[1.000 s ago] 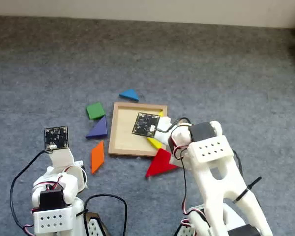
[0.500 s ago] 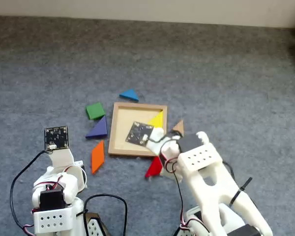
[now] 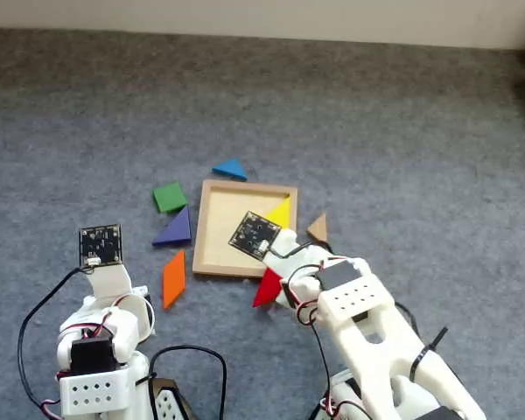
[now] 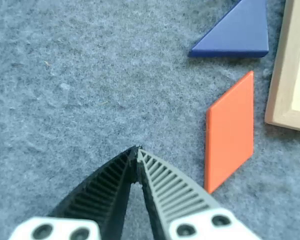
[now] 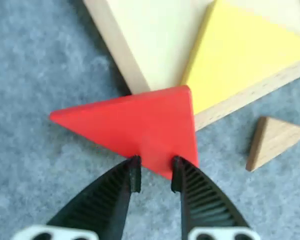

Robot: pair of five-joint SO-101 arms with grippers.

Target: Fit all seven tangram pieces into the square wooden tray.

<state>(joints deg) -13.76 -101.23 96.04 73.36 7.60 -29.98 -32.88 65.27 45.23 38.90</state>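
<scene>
While the left jaws sit closed, the right jaws seemingly pinch the red triangle (image 5: 140,125)

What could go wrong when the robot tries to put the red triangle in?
1. The right tool pinches the red triangle by just one corner, so the piece might swivel or slip out when lifted.
2. The red triangle lies close against the wooden tray at its rim, so it could catch there and shove the tray.
3. The yellow triangle lies in the nearest part of the tray, so the red one might bump it out of place.
</scene>
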